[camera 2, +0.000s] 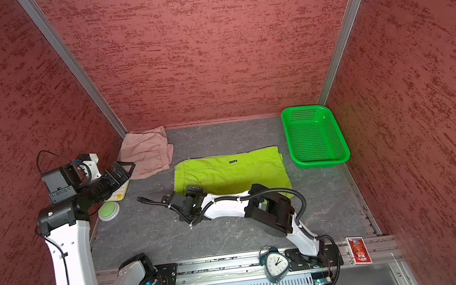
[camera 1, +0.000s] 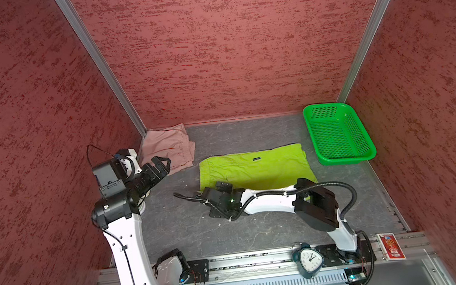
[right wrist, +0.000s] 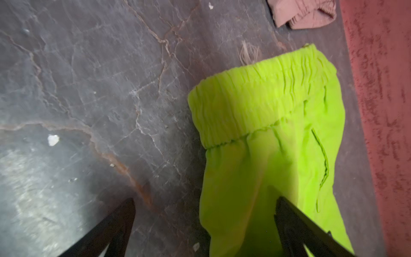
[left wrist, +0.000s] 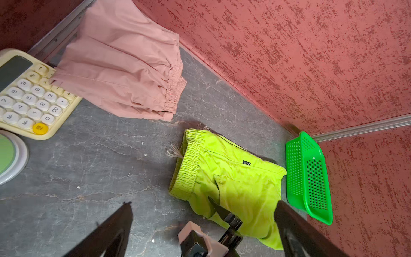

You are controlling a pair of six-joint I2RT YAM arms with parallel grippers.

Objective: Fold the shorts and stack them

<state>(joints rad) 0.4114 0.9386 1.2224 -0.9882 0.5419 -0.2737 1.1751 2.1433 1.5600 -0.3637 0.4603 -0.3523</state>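
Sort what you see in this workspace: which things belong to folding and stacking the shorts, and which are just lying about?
For the job:
- pink shorts
- green shorts

Lying about:
- basket
- calculator
- green button
- clock
- red box
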